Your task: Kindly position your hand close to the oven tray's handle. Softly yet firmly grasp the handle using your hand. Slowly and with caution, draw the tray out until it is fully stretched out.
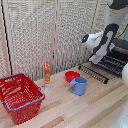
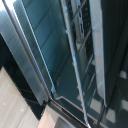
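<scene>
In the exterior view my white and grey hand (image 1: 96, 58) hangs from the bulky arm at the right, just above the oven tray (image 1: 113, 63), a dark wire rack of thin parallel bars lying flat. The handle (image 1: 92, 74), a long thin dark bar, runs along the front, a little below and toward the exterior view's left of the hand. My fingers are not distinguishable, so open or shut is unclear. The oven is mostly hidden behind the arm at the right edge. The wrist view shows mostly close dark metal and glass, with thin bars (image 2: 75, 55) crossing diagonally; no fingers show.
On the wooden table (image 1: 85, 107) stand a blue cup (image 1: 78, 85), a red bowl (image 1: 71, 76), an orange bottle (image 1: 47, 73) and a red wire basket (image 1: 20, 97) at the exterior view's left. A slatted screen (image 1: 40, 30) stands behind.
</scene>
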Motion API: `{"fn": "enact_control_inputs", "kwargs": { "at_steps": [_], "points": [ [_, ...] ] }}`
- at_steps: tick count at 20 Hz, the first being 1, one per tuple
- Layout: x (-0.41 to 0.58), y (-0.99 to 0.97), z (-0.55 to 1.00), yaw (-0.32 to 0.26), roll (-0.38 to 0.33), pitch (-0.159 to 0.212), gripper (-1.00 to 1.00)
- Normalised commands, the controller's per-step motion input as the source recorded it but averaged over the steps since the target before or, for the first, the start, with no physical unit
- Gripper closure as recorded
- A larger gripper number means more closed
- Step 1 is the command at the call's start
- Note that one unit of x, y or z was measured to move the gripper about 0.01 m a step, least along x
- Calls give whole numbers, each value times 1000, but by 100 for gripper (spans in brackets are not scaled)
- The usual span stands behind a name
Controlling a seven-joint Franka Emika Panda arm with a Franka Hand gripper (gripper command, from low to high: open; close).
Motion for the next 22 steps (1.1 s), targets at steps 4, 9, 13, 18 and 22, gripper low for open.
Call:
{"fn": "enact_control_inputs", "kwargs": {
  "at_steps": [4,9,13,18,22],
  "points": [
    [-61,-46,0,0,-2,-3,100],
    [-143,-353,65,0,15,-1,100],
    [-61,-703,52,7,25,0,100],
    [-12,-302,59,6,39,0,100],
    [-47,-118,66,-4,51,0,100]
  ]
}}
